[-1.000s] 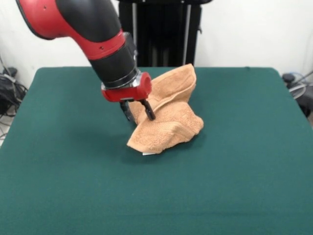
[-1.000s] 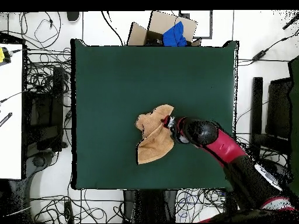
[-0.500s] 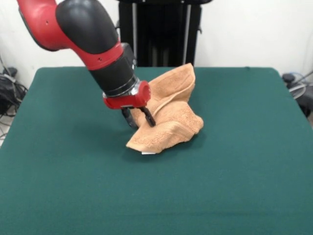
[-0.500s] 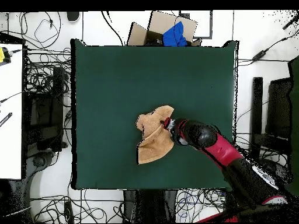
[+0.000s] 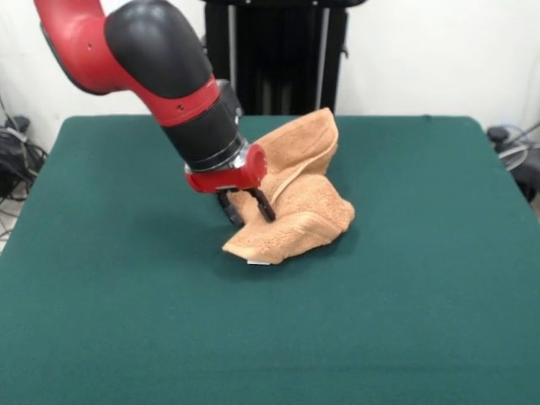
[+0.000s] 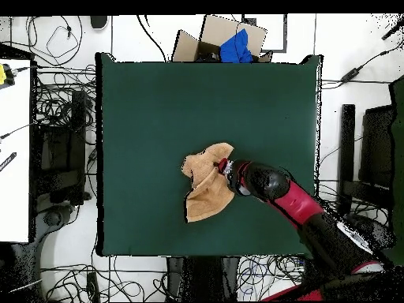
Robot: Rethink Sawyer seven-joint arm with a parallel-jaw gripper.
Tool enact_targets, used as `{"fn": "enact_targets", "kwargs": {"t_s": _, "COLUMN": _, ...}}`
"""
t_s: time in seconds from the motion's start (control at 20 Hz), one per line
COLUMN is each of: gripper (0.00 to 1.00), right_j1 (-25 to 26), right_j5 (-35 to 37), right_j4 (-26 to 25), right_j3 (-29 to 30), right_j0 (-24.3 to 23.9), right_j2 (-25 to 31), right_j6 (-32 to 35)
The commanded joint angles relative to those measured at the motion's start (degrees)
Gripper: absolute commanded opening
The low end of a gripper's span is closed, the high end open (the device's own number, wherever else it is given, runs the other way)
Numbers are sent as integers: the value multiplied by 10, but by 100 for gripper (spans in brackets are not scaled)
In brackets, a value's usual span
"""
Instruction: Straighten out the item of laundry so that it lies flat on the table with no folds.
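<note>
Item: small orange-tan terry towel (image 5: 295,198) — crumpled, near the middle of the dark green felt-topped worktop (image 5: 126,329), somewhat toward the edge by the robot's base as the overhead view shows it (image 6: 207,183). One portion stands raised and folded over toward the far edge in the front view; a lower lobe lies on the felt toward the near edge, with a flat woven band visible along it. A small white tag (image 5: 258,263) shows at the lowest corner, touching the worktop.

Item: red and black robot arm (image 5: 160,76) — reaches down at a slant to the towel's side. Its gripper (image 5: 249,208) has two dark fingers (image 5: 265,207) pressed into the cloth at the towel's edge, closed on a fold of it.

Item: open brown cardboard box (image 6: 213,38) — off the worktop, just beyond its far edge in the overhead view; contains a bundle of blue cloth (image 6: 237,47).

Surroundings: tangled black cables (image 6: 59,102) on the floor beside the worktop.
</note>
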Motion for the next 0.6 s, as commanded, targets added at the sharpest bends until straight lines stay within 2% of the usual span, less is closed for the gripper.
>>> {"fn": "enact_targets", "kwargs": {"t_s": 0.05, "gripper": 100, "right_j1": 35, "right_j5": -18, "right_j4": -40, "right_j3": -32, "right_j0": 4, "right_j2": 55, "right_j6": -6}}
{"fn": "enact_targets", "kwargs": {"t_s": 0.6, "gripper": 100, "right_j1": 48, "right_j5": -21, "right_j4": -86, "right_j3": -61, "right_j0": -3, "right_j2": 98, "right_j6": -31}}
